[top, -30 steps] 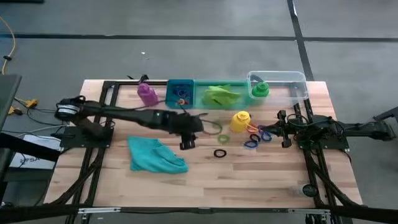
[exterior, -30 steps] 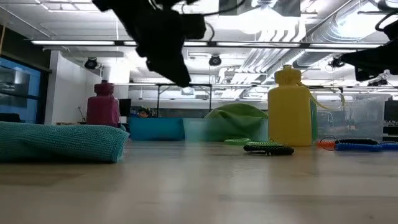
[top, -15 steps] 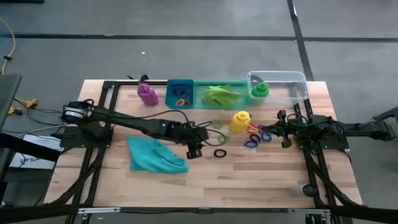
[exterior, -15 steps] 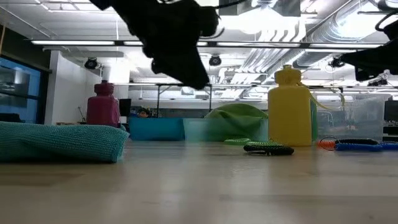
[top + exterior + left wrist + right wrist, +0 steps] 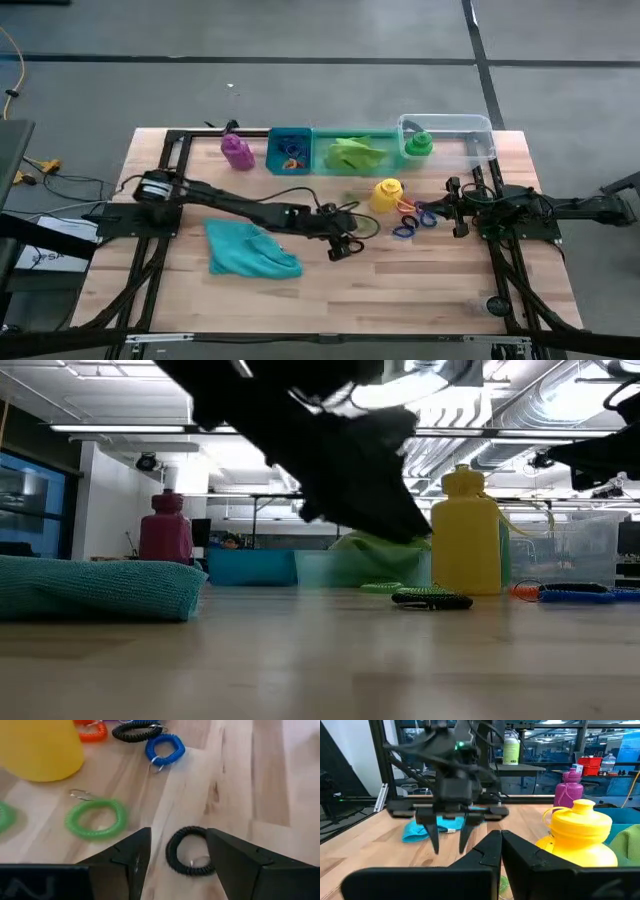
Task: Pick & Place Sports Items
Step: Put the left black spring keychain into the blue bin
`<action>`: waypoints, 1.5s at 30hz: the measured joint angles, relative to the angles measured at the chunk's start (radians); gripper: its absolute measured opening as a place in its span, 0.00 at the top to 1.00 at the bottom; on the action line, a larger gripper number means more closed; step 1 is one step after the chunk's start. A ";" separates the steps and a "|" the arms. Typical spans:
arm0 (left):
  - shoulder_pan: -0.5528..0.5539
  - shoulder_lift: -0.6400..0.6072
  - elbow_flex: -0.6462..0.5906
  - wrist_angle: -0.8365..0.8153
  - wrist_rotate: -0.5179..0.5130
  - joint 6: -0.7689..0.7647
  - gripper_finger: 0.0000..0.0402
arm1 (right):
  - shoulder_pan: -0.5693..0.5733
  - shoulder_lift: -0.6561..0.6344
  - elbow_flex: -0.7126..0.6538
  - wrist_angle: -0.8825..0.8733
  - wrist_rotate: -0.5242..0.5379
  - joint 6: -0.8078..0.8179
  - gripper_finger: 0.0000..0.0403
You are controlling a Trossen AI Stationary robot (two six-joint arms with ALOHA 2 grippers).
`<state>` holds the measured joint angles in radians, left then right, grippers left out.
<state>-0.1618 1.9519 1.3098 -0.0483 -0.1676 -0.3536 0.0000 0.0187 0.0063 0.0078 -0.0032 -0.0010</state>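
From above, you see your left gripper (image 5: 345, 246) reaching to mid-table over the black ring, with the yellow bottle (image 5: 387, 194) just beyond it and the teal cloth (image 5: 250, 250) behind, near the arm. At table level, that gripper (image 5: 385, 520) hangs above the black ring (image 5: 432, 599). Your left wrist camera shows the jaws parted, holding nothing, with the black ring (image 5: 189, 851) lying between the fingertips and a green ring (image 5: 96, 818) off to one side. Your right gripper (image 5: 501, 851) waits, pressed shut.
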 joint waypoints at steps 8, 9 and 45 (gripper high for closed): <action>0.009 0.100 0.000 0.053 -0.002 0.016 0.61 | 0.000 0.000 0.000 0.000 0.000 0.000 1.00; 0.010 0.110 0.001 0.055 -0.002 0.016 0.61 | 0.000 0.000 0.000 0.000 0.000 0.000 1.00; 0.053 0.004 0.000 -0.073 0.229 -0.001 0.99 | 0.000 0.000 0.000 0.000 0.000 0.000 1.00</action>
<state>-0.1086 1.9564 1.3097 -0.1210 0.0619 -0.3547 -0.0002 0.0185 0.0063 0.0078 -0.0032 -0.0011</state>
